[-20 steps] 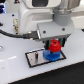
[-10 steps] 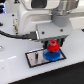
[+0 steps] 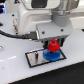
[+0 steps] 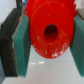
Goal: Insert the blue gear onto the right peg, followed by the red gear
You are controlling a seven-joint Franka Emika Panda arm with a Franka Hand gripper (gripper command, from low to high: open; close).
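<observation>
The red gear [image 3: 54, 46] is clamped between the gripper [image 3: 54, 44]'s two fingers [image 4: 21, 47], directly above the blue gear [image 3: 51, 54], which lies flat at the end of the dark plate [image 3: 34, 59] nearer the exterior view's right; whether the two gears touch cannot be told. The right peg itself is hidden under them. The plate is a grey rectangle with a dark rim, its other half bare, and open white tabletop [image 3: 20, 72] surrounds it. In the wrist view the teal pads press both flanks of the glossy red disc, whose dark round bore faces the camera.
</observation>
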